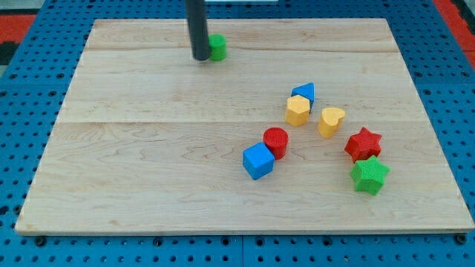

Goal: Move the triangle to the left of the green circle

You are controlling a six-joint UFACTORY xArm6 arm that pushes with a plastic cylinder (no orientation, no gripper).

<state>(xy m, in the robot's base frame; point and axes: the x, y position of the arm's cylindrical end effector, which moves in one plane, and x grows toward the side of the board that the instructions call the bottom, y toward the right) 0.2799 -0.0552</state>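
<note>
The green circle (217, 47) sits near the view's top, left of centre, on the wooden board (148, 148). My tip (200, 56) rests right against the green circle's left side. The blue triangle (304, 93) lies far off, right of centre, touching a yellow hexagon-like block (297, 110) just below it.
A yellow heart (331, 121), red circle (276, 141), blue cube (257, 160), red star (363, 143) and green star (369, 175) cluster in the right half. A blue pegboard (30, 89) surrounds the board.
</note>
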